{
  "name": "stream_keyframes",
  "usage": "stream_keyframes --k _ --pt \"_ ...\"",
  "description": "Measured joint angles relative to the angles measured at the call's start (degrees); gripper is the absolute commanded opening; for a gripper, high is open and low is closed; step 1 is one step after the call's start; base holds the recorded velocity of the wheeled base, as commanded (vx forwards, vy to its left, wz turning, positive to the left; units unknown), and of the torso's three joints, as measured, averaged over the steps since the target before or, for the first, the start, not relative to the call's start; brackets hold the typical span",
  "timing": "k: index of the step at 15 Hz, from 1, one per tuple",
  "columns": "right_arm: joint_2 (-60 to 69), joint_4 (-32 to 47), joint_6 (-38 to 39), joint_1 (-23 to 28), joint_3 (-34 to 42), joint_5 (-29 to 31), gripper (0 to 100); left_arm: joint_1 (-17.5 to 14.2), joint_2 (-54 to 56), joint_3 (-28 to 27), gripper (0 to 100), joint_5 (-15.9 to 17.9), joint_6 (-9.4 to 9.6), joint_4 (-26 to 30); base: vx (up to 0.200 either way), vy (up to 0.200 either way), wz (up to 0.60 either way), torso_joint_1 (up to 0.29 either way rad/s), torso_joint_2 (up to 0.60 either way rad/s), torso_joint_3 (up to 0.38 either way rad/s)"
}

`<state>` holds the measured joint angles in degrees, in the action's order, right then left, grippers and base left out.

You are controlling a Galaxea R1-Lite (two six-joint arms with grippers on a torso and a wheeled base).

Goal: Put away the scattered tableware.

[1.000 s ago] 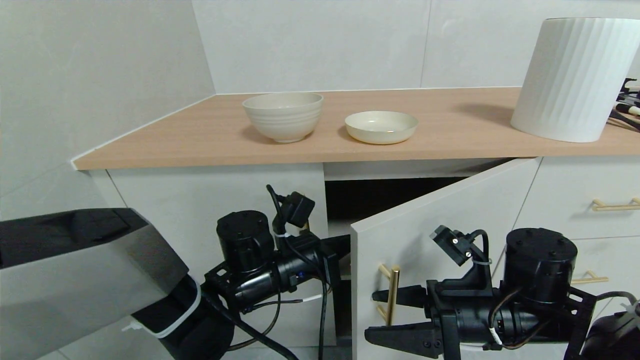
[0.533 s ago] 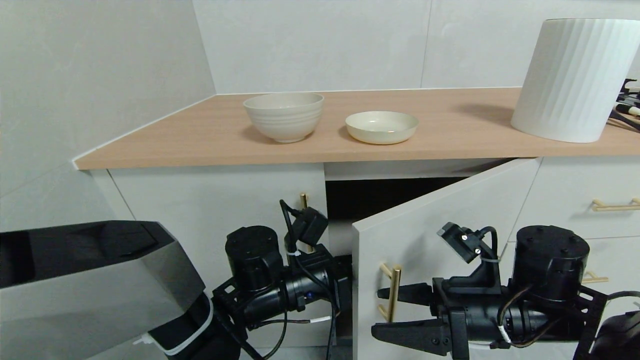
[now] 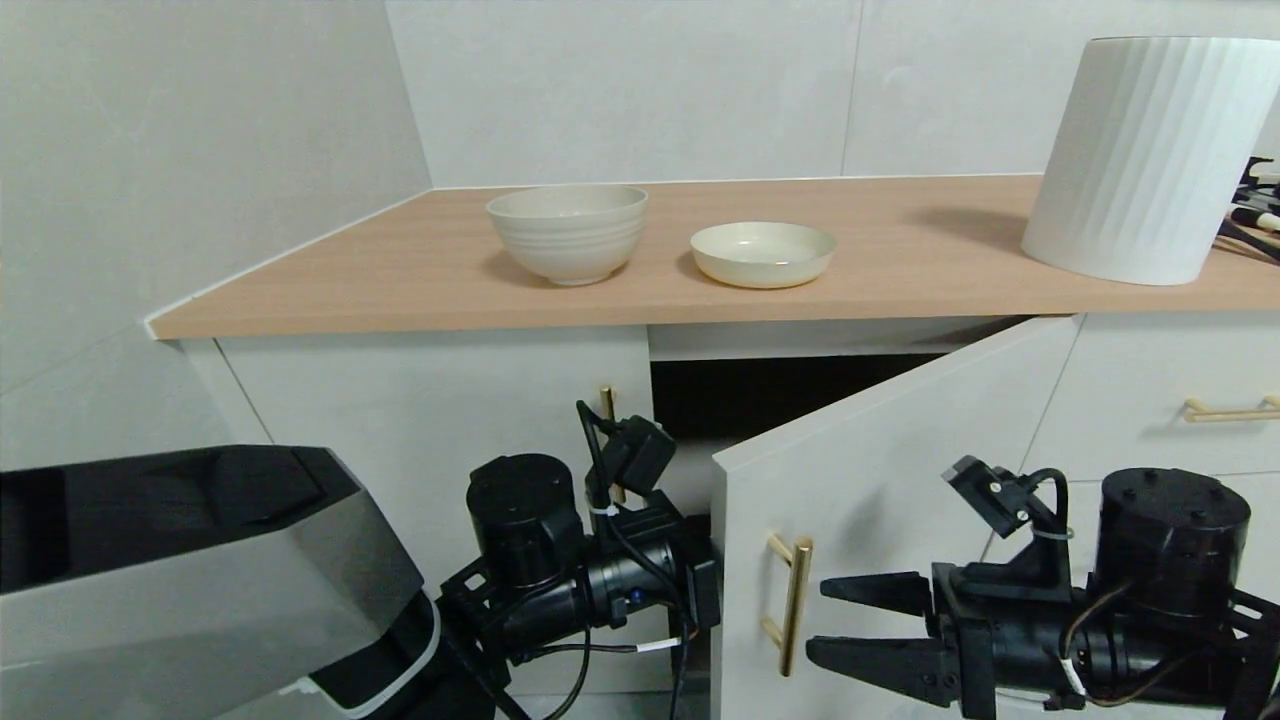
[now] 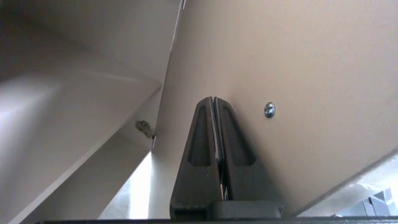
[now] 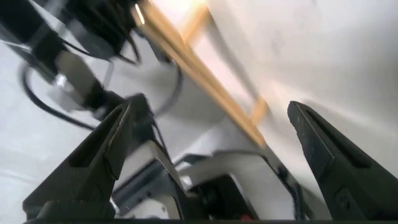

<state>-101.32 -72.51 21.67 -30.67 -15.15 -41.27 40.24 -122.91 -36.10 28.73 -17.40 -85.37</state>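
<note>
- Tabletop point(image 3: 900, 270): well above both grippers; carries tableware, not yet stowed.
- Cabinet door point(image 3: 900, 440): part-open. L gripper point(image 4: 213, 102) pressed shut, tips against door's inner face, prob. to push it wider.
- Ribbed bowl point(image 3: 567, 232), shallow dish point(image 3: 763, 252): apart, above L gripper.
- R gripper point(image 3: 818, 620): spread wide, empty, just beside brass handle point(image 3: 793, 590), not touching.

One bowl point(image 3: 566, 232), one shallow dish point(image 3: 763, 252), one ribbed white canister point(image 3: 1150, 160), one open cabinet door point(image 3: 880, 450).
</note>
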Motion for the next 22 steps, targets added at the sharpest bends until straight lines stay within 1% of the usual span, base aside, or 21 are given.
stream_keyframes --k 3,6,10,11,12,14,17,19,22 --pt "2.9 0.0 -2.3 0.2 6.2 1.3 100 0.4 0.2 0.4 0 -0.2 0.02 -0.1 0.0 0.0 0.0 0.0 0.0 0.0" --pt "6.0 -0.1 -2.4 0.2 9.3 1.5 100 0.9 0.4 0.5 0 -0.3 -0.09 0.1 0.0 0.0 0.0 0.0 0.0 0.0" --pt "8.5 -0.1 -2.5 0.2 10.7 1.5 100 1.6 1.3 -0.1 0 -0.3 -0.44 2.2 -0.2 0.0 0.0 0.0 0.0 0.005" --pt "8.8 -0.1 -2.5 0.2 10.8 1.5 100 1.7 1.5 -0.5 0 0.2 -0.45 2.7 -0.2 0.0 0.0 0.002 0.0 0.007" --pt "8.9 -0.1 -2.5 0.2 10.9 1.5 100 1.8 1.6 -1.2 0 0.3 -0.48 3.9 -0.2 0.0 0.0 -0.002 -0.01 0.007" --pt "9.3 0.0 -2.7 0.2 11.2 1.5 100 1.5 1.5 -3.0 0 0.0 -0.5 6.7 0.0 0.0 0.0 0.0 0.0 0.0" --pt "10.2 0.0 -2.9 0.3 12.2 1.5 100 1.5 0.9 -7.9 0 0.0 -0.52 13.0 0.0 0.0 0.0 0.0 0.0 0.0" --pt "10.7 0.0 -2.9 0.0 12.8 1.3 100 1.5 0.4 -10.4 0 -0.2 -0.52 15.4 0.0 0.0 0.0 0.0 0.0 0.0" --pt "11.0 0.0 -2.9 -0.7 13.2 1.4 100 1.5 0.1 -13.0 0 -0.6 -0.52 18.7 -0.2 0.0 0.0 0.009 0.0 -0.001"
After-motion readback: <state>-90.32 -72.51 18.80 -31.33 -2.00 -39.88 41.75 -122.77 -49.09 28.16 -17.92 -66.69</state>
